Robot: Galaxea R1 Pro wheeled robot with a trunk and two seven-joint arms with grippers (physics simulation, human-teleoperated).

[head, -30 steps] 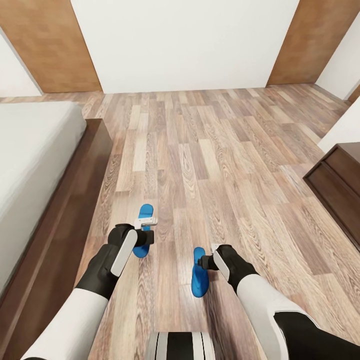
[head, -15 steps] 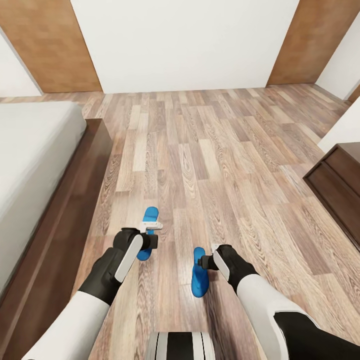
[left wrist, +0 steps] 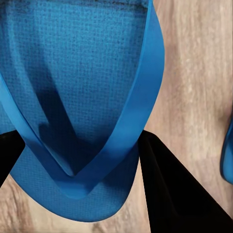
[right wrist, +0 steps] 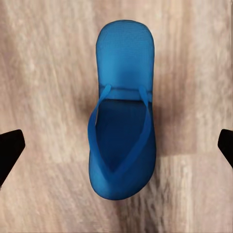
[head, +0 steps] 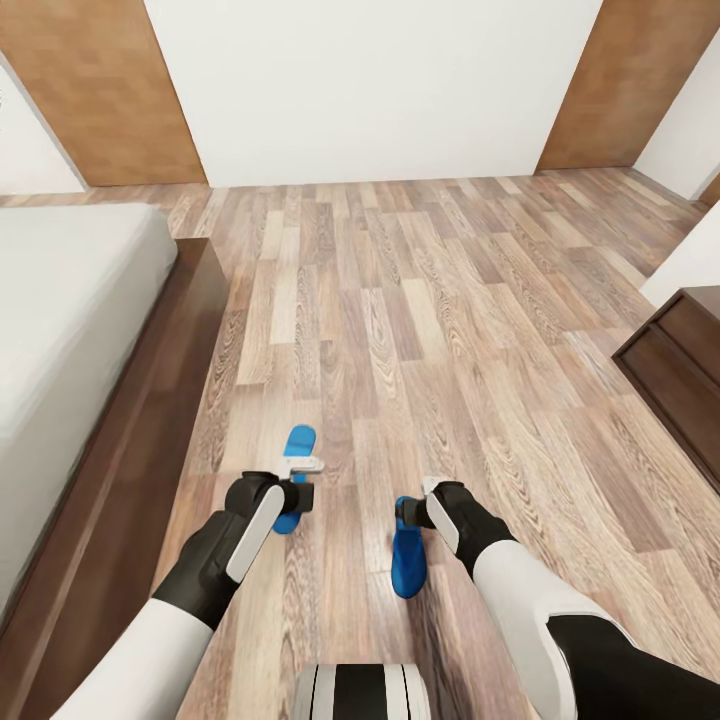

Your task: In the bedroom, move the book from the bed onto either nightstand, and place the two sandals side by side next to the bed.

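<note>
Nearest to me, at 6 o'clock in head view, my trunk top is cut off by the frame edge. My right gripper (head: 412, 512) sits approx over the heel end of the right sandal (head: 407, 560), hiding that end; the rest of the sole runs toward me, long axis roughly 12-to-6. In right wrist view the same sandal (right wrist: 123, 108) lies flat on the wood-plank floor (right wrist: 43, 73), whole outline visible: narrow rounded sole, fine mesh texture, V-shaped straps. The fingers (right wrist: 9, 148) are spread wide at both frame edges, well apart from the sandal, nothing between them.

At 11 o'clock from there, my left gripper (head: 296, 478) covers the middle of the left sandal (head: 298, 441); just its two blue ends poke out, long axis near 12-to-6 w/ a slight tilt. In left wrist view this sandal (left wrist: 82, 97) is too close to see whole, top cut off. Black fingers (left wrist: 170, 189) sit at either side of the sole near the strap point, but I can't tell if they're pinching it.

The sandals are near each other, not touching, w/ a floor strip between.

At 9 o'clock, the bed (head: 70, 300): off-white mattress, dark-brown frame, cut off at left. At 3 o'clock, a dark wooden nightstand (head: 680, 385), partly out of frame. Far at 12, a white wall w/ brown panels.
</note>
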